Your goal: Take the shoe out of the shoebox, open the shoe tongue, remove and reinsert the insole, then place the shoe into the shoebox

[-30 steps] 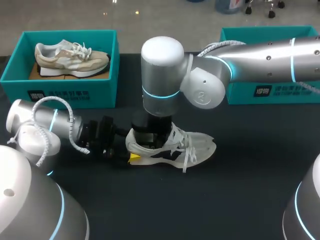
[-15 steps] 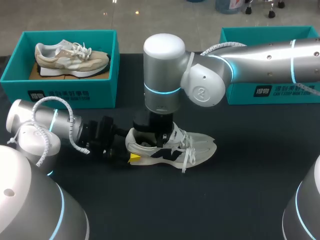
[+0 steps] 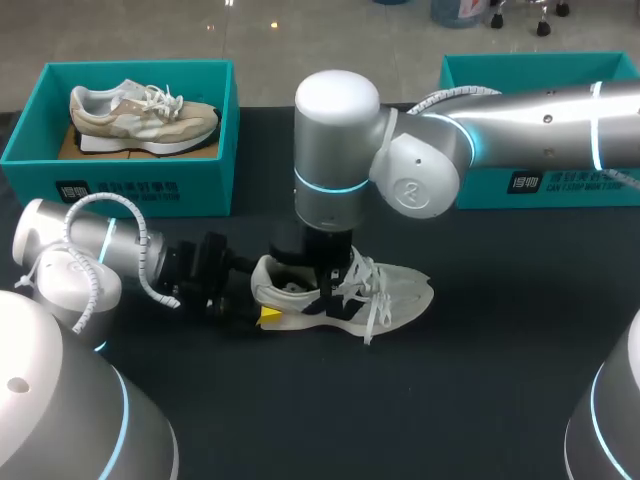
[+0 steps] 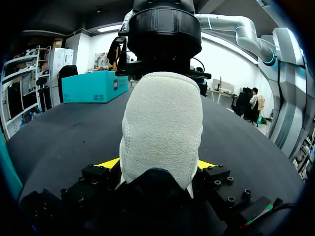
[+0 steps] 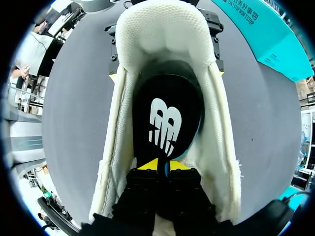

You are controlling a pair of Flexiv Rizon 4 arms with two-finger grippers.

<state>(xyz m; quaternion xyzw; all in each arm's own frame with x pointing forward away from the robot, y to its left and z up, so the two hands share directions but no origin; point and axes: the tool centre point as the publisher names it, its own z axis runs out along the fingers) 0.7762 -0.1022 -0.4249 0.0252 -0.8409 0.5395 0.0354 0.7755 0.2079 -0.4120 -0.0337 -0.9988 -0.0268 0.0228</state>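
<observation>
The white shoe (image 3: 395,292) lies on its sole on the dark table (image 3: 480,380), out of its box, with its tongue thrown forward and the black insole (image 5: 167,118) showing in the opening. Our right gripper (image 5: 165,166) is down inside that opening. Its yellow tips are drawn almost together on the insole's near edge, and only a thin sliver of the edge shows between them, so we take it to be pinching the insole. The rest of the insole runs ahead of the fingers toward the heel cup. Our left gripper (image 4: 157,164) stands wide, one fingertip against each side of the heel, clamping the shoe from behind. We judge the insole step to be in hand, most likely the pulling out. The next move calls for the right gripper to draw the insole up and clear of the collar without snagging the laces, while the left holds the heel down. Two teal shoeboxes sit well beyond both grippers. One (image 3: 120,180), off the left gripper's side, holds a beige shoe (image 3: 145,115), and the other (image 3: 530,180) lies off the right gripper's side.
</observation>
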